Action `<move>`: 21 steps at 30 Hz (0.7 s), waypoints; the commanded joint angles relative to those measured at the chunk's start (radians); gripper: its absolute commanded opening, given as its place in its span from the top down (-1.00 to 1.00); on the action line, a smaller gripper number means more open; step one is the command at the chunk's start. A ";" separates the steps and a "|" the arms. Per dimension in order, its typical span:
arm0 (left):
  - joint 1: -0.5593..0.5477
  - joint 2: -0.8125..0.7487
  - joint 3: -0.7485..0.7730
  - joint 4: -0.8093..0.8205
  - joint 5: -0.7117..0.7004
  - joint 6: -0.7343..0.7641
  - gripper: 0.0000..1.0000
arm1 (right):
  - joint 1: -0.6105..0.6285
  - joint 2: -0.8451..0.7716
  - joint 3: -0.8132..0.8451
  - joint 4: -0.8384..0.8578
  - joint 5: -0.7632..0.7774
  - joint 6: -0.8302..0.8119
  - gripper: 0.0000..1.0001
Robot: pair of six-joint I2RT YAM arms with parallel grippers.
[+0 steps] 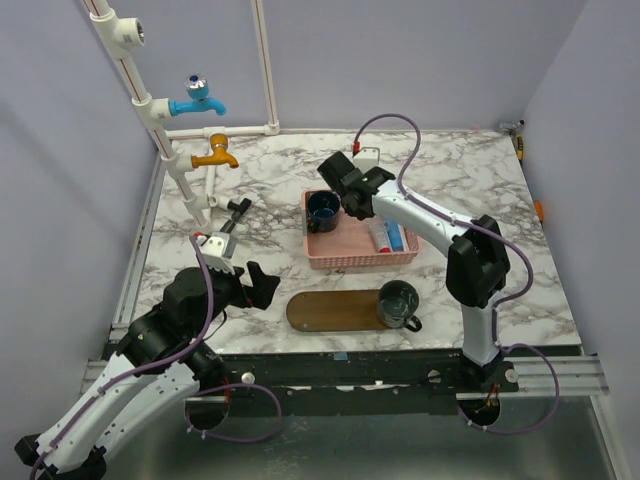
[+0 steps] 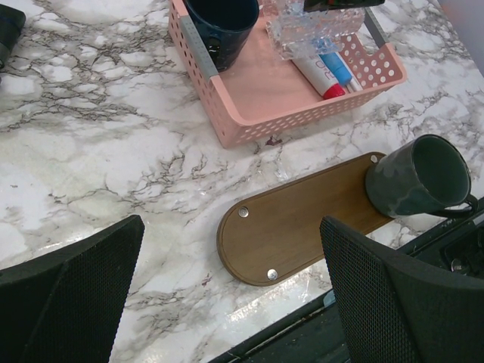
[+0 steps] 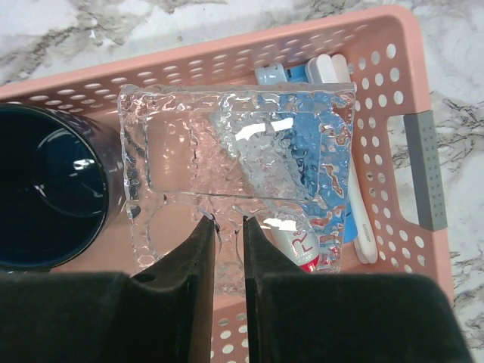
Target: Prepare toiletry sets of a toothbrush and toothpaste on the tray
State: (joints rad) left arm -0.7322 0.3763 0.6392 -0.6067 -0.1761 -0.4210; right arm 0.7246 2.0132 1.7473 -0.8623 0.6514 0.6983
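Nearest the arms, the left gripper point(image 2: 232, 224) hangs well above the marble table point(image 2: 91, 113) with its jaws spread wide and nothing between them. Just beyond its fingertips lies the tray point(image 2: 295, 219), a dark wooden oval flat on the marble, bare along most of its length. A dark green mug point(image 2: 416, 178) stands upright on the tray's right end, handle toward the table's near edge.

Behind the tray, a little apart from it, sits the pink basket point(image 2: 249, 125). A dark blue cup point(image 3: 45, 197) stands upright in its left end. At the right end the toothpaste point(image 2: 314, 73) lies flat, red cap toward the tray, with the toothbrushes point(image 3: 361, 231) alongside it by the basket's right wall.

The right gripper point(image 3: 229, 223) is down over the basket, jaws narrowed to a thin slit. The near edge of a clear dimpled piece point(image 3: 238, 151) sits in that slit, and the piece lies across the toothpaste and brushes. The pads press on it.

Farthest back, a blue tap point(image 1: 197, 100) and an orange tap point(image 1: 216, 155) stick out from white pipes.
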 commanded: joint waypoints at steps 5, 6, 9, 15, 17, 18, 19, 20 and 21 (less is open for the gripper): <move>0.007 0.019 -0.006 0.012 -0.022 0.016 -0.97 | -0.005 -0.154 -0.022 0.020 0.041 -0.035 0.99; 0.007 0.018 -0.007 0.010 -0.023 0.016 -0.97 | -0.005 -0.172 -0.031 0.030 0.028 -0.043 0.99; 0.006 0.022 -0.006 0.010 -0.026 0.016 -0.97 | -0.005 -0.226 -0.062 0.072 -0.022 -0.078 0.99; 0.007 0.022 -0.005 0.007 -0.034 0.016 -0.98 | -0.003 -0.339 -0.118 0.108 -0.152 -0.098 0.99; 0.007 0.024 -0.005 0.007 -0.036 0.016 -0.97 | 0.006 -0.362 -0.130 0.106 -0.196 -0.094 0.99; 0.006 0.023 -0.005 0.008 -0.036 0.016 -0.97 | 0.013 -0.369 -0.133 0.101 -0.206 -0.089 0.99; 0.006 0.024 -0.004 0.007 -0.036 0.016 -0.97 | 0.023 -0.378 -0.137 0.096 -0.210 -0.081 0.99; 0.007 0.025 -0.004 0.007 -0.036 0.016 -0.98 | 0.032 -0.383 -0.138 0.084 -0.221 -0.066 0.99; 0.006 0.025 -0.004 0.006 -0.036 0.016 -0.98 | 0.039 -0.386 -0.137 0.070 -0.239 -0.054 0.99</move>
State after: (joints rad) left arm -0.7322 0.3943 0.6392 -0.6071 -0.1883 -0.4206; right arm 0.7334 1.6634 1.6234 -0.7944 0.4969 0.6201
